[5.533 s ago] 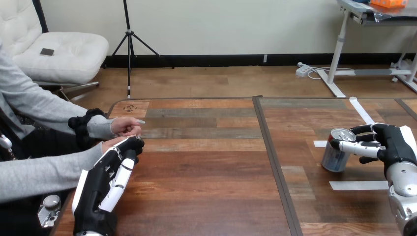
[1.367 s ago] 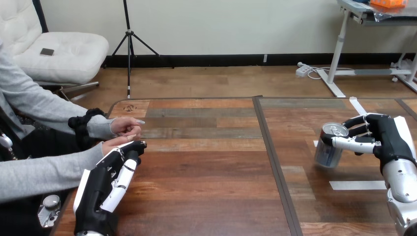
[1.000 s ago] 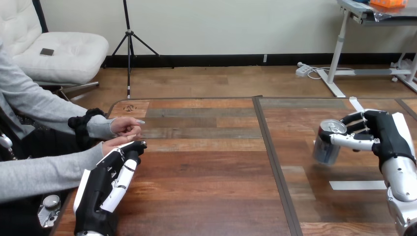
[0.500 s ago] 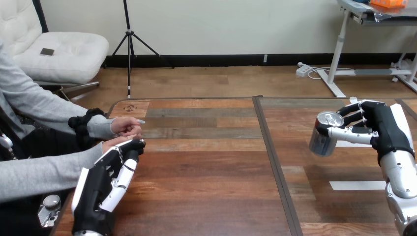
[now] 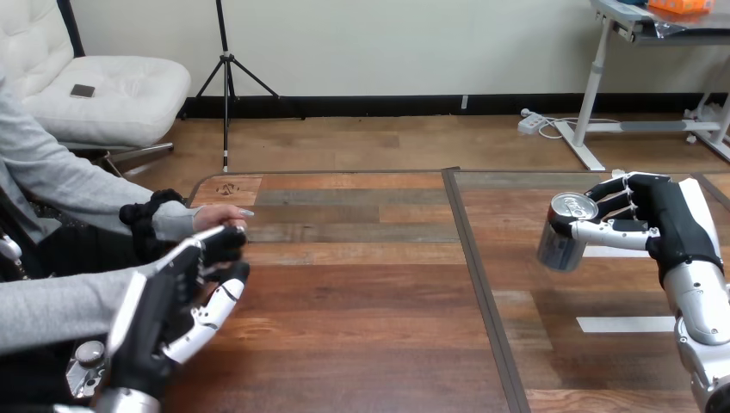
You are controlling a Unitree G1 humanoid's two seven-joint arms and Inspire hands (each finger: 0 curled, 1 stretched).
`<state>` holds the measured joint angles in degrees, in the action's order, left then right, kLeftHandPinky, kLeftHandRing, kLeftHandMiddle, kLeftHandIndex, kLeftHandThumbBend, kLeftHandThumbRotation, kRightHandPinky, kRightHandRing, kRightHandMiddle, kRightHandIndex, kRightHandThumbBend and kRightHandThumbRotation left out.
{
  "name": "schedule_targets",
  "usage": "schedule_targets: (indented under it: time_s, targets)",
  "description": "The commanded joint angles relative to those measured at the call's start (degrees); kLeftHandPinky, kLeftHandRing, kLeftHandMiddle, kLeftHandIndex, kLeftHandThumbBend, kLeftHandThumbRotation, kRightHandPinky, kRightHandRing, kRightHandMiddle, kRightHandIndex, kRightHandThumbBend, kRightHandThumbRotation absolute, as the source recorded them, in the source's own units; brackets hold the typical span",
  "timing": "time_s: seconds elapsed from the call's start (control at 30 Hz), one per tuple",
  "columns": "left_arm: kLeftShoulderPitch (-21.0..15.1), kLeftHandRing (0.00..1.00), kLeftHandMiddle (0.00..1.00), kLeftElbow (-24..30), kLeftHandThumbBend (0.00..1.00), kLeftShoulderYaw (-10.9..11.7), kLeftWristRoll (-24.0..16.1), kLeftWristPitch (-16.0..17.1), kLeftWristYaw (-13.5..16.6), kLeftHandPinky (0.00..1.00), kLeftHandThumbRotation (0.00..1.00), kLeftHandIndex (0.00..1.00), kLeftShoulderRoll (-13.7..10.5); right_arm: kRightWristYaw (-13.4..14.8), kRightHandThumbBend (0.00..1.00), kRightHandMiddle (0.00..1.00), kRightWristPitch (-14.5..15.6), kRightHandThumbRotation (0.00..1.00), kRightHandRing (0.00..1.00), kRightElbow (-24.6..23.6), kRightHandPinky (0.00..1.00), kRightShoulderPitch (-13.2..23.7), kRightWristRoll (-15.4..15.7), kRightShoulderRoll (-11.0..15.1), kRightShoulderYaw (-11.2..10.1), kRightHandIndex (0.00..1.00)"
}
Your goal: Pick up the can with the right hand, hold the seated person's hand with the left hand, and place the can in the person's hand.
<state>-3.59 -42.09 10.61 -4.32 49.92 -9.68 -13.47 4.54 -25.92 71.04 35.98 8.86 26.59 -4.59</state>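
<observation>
Right hand point(image 5: 667, 228): fingers and thumb curled round can point(image 5: 561, 234), gripping from can's right side. Can tilted, silver top facing up and slightly right, held above right half of table point(image 5: 361, 301). Left hand point(image 5: 168, 301): at table's left edge, in front of person's lower hand, just below person's upper hand point(image 5: 215, 215). Hold on person: cannot tell. Can well apart from person's hands.

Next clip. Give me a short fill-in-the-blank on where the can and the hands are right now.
1. The can is in the right hand, held clear of the ____.
2. The can is not upright but ____.
3. The left hand is by the person's hand at the view's ____ edge.
Missing words: table; tilted; left.
</observation>
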Motion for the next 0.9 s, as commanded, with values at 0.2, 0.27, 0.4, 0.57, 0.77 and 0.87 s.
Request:
schedule_targets:
  time_s: [0.2, 0.27, 0.4, 0.57, 0.77, 0.87]
  targets:
    - [-3.66, 0.72, 0.78, 14.14, 0.92, 0.78, -9.02, -1.40, 5.67, 0.56, 0.45, 0.78, -7.86, -0.16, 0.82, 0.44, -3.43, 0.00, 0.39, -3.44, 0.37, 4.33, -1.19, 0.67, -0.90, 0.43]
    - [-3.35, 0.73, 0.79, 16.14, 0.95, 0.87, -10.00, -2.27, 6.34, 0.56, 0.44, 0.78, -8.40, -0.13, 0.82, 0.44, -3.58, 0.00, 0.39, -3.44, 0.37, 4.33, -1.10, 0.69, -0.83, 0.43]
    - [-3.51, 0.75, 0.80, 20.48, 0.98, 1.47, -12.14, -4.64, 7.23, 0.56, 0.41, 0.78, -10.20, -0.44, 0.82, 0.43, -3.58, 0.00, 0.39, -3.29, 0.38, 4.40, -1.41, 0.49, -1.04, 0.43]
    - [-3.98, 0.77, 0.81, 23.74, 1.00, 1.84, -12.34, -7.89, 7.01, 0.58, 0.39, 0.78, -11.46, -0.25, 0.82, 0.43, -3.24, 0.00, 0.39, -3.23, 0.38, 4.54, -1.20, 0.46, -0.89, 0.43]
    - [-5.80, 0.78, 0.81, 23.19, 1.00, 2.05, -15.43, -8.09, 9.74, 0.59, 0.36, 0.75, -13.15, -0.18, 0.82, 0.43, -3.33, 0.00, 0.39, -3.15, 0.37, 4.58, -1.17, 0.41, -0.89, 0.43]
    - [-6.93, 0.77, 0.80, 22.05, 1.00, 1.71, -16.94, -7.89, 11.06, 0.59, 0.35, 0.74, -14.32, -0.14, 0.82, 0.43, -3.20, 0.00, 0.39, -3.10, 0.37, 4.63, -1.13, 0.42, -0.87, 0.43]
